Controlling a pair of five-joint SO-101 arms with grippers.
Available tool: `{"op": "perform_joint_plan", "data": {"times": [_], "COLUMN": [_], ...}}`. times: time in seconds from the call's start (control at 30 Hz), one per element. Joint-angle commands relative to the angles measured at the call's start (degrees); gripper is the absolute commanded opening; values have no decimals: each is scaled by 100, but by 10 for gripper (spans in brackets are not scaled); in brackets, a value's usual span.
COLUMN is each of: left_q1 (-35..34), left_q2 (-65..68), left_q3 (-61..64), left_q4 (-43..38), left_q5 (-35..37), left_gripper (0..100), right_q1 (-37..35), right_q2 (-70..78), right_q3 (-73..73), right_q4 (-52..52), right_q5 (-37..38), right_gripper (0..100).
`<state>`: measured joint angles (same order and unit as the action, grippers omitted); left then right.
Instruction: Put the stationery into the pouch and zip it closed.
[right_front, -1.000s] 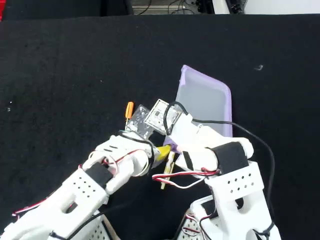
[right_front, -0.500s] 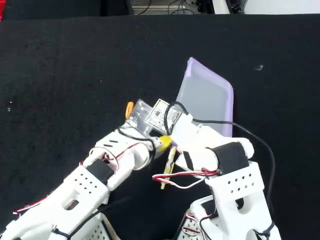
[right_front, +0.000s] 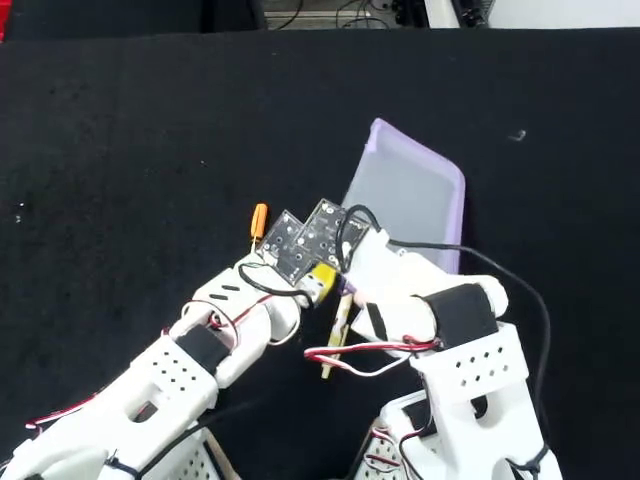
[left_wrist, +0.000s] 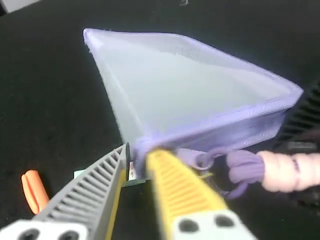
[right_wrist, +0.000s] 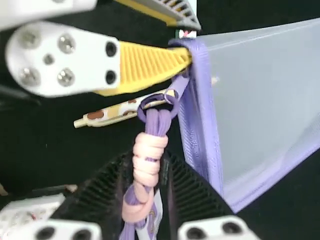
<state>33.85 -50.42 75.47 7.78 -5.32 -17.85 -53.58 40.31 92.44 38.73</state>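
The corner of the pouch (right_front: 410, 195) at 7 o'clock is hidden under the arms (right_front: 440, 310), and so is the top of the spotted pen (right_front: 340, 318).

Lilac pouch (right_front: 410, 200), pink-and-purple zip cord (right_wrist: 150, 155), cream pen (right_wrist: 107, 113) with brown spots, orange item (right_front: 258, 220), black table (right_front: 130, 130)

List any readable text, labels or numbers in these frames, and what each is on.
No text can be read.
Small white-and-red tag at the corner of the pouch: too blurred to read.
On the pen: brown spots, no lettering.
On the pull cord: none.
On the circuit boards in the high view: markings too small to read.
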Motion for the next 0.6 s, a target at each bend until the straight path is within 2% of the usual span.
{"op": "perform_joint_plan", "data": {"times": [0.0, 0.23, 0.43, 0.57], "left_q1": [57, -4, -435, -673], "left_q2": [9, 519, 1064, 1116], "left_q3": [-84, -171, -453, -505], "left_q4": [-519, -642, -624, -624], "left_q5": [-44, -44, -44, -44], "left_gripper": [29, 29, 29, 29], "right_q1": [-88, -26, 993, 1407], "right_q2": [-145, -145, -145, -145], "right_q3": [-180, -180, -426, -549], "right_q4": [70, 70, 211, 281], "right_q5": [0, 0, 545, 703], "right_gripper": [11, 11, 11, 11]}}
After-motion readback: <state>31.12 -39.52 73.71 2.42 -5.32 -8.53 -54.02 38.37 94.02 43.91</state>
